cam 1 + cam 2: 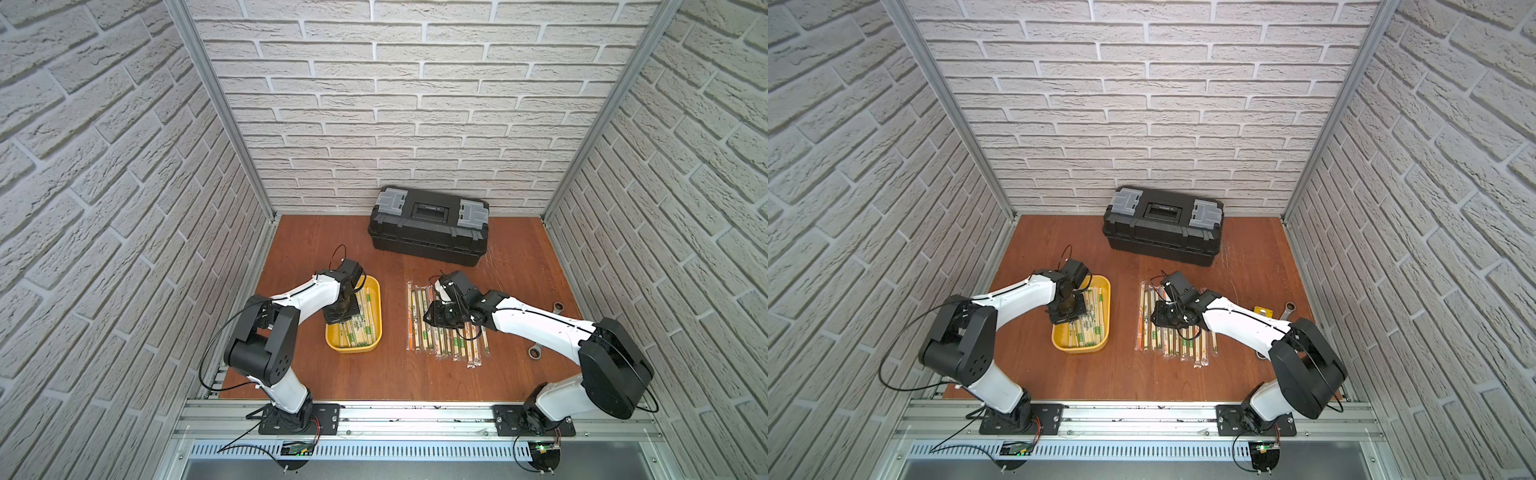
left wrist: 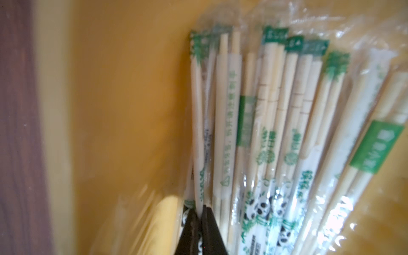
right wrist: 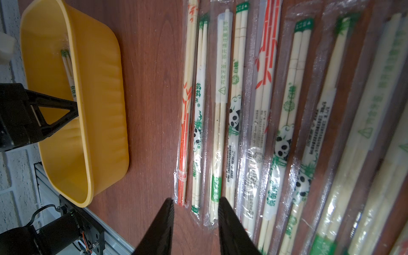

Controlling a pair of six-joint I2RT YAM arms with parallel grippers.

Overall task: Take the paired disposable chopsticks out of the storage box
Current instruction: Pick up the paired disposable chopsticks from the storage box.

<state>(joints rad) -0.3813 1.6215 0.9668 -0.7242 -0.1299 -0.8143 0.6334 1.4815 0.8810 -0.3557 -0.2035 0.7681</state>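
Note:
The yellow storage box (image 1: 375, 291) (image 1: 1105, 291) (image 3: 106, 88) stands left of centre, and several sleeved paired disposable chopsticks (image 1: 362, 326) (image 1: 1091, 321) (image 2: 276, 121) lie inside it. My left gripper (image 2: 199, 210) reaches down into the box near its wall (image 2: 123, 99). It is shut on one pale pair in a green-printed sleeve (image 2: 197, 132). In both top views the wrist hides those tips. To the right, several more pairs (image 1: 446, 338) (image 3: 265, 88) lie in a row on the wooden table. My right gripper (image 3: 195, 199) (image 1: 432, 319) stands open over that row's left end, holding nothing.
A large black toolbox (image 1: 428, 226) with grey latches stands against the back wall. A wrench (image 1: 557, 308) (image 1: 536, 353) and a small yellow item (image 1: 1263, 311) lie on the table behind my right arm. A metal rail (image 1: 415, 415) runs along the table's front edge.

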